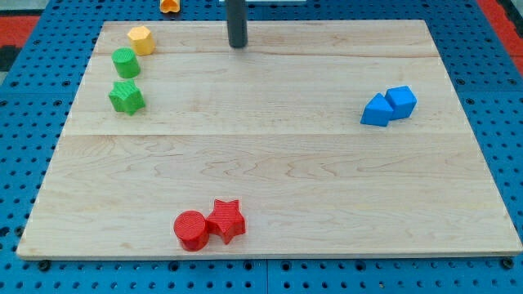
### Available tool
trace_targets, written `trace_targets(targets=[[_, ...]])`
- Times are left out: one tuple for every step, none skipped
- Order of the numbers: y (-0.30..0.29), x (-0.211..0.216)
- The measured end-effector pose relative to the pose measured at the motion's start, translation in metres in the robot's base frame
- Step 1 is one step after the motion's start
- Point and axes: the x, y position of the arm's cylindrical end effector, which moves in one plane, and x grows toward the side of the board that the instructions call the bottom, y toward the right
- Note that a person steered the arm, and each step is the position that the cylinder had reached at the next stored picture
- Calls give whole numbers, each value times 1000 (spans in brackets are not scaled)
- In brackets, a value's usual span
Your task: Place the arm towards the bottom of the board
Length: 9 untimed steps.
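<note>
Tool: my tip (238, 46) near board (270, 163) top, touching no block.

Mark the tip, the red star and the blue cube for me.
my tip (238, 46): camera view, the rod's very lower end.
red star block (226, 220): camera view, middle of its top face.
blue cube (401, 101): camera view, middle of its top face.

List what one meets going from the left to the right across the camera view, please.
Green star block → red cylinder block → red star block → my tip → blue triangular block → blue cube block.
</note>
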Motion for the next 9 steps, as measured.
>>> trace_targets(targets=[[29, 67], [37, 150], [134, 200], [146, 271], [156, 273], [162, 282], [175, 284], [163, 312], [158, 314]])
